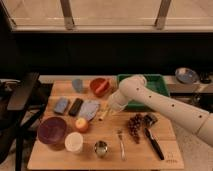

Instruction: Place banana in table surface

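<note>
The banana [103, 115] is a small pale yellow piece at the middle of the wooden table surface [150, 156], between a grey cloth [90, 109] and the arm. My gripper [113, 107] hangs at the end of the white arm that reaches in from the right. It is just above and to the right of the banana, touching it or very close to it. I cannot tell whether the banana is held or lies on the wood.
A green tray [161, 80] stands behind the arm, with a red bowl [100, 86] to its left. An orange-red apple [81, 124], purple bowl [52, 131], white cup [74, 142], metal cup [101, 148], fork [121, 145], grapes [135, 125] and black-handled tool [154, 140] fill the front. A chair [22, 92] stands at the left.
</note>
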Motion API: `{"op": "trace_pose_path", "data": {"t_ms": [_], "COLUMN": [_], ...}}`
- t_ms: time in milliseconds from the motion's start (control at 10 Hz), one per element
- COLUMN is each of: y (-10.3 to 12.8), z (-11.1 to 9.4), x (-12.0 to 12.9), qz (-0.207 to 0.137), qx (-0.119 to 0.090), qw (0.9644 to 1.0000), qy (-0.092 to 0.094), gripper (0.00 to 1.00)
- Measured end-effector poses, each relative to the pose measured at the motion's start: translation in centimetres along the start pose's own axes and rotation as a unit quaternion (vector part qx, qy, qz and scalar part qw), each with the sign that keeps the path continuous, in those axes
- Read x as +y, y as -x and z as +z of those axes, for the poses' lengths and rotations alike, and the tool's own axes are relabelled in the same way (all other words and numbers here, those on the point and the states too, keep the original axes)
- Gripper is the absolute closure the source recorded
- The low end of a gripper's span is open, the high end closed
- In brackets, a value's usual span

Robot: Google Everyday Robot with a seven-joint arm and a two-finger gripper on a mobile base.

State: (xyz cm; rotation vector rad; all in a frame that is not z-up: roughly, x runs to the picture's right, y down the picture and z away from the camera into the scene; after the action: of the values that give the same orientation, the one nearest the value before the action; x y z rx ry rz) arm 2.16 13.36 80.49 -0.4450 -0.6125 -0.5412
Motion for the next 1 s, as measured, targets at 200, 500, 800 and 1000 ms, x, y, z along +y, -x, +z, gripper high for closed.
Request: {"op": "trace_pose_path", "data": {"t_ms": [200, 500, 800, 1000], "y": [0.0, 0.2, 0.5, 0.5], "z": [2.0, 4.4, 5.7, 5.8], "x": [0.6, 1.2, 1.6, 1.7], "qz": [0.004, 0.004, 0.002, 0.002], "qx": [-0.015, -0.029, -0.039, -0.041], "qw": [0.9997, 0.9988, 0.9979, 0.9978], "qy": [0.019, 0.04, 0.052, 0.053], "gripper": [0.88, 0.59, 0.39, 0.39]}}
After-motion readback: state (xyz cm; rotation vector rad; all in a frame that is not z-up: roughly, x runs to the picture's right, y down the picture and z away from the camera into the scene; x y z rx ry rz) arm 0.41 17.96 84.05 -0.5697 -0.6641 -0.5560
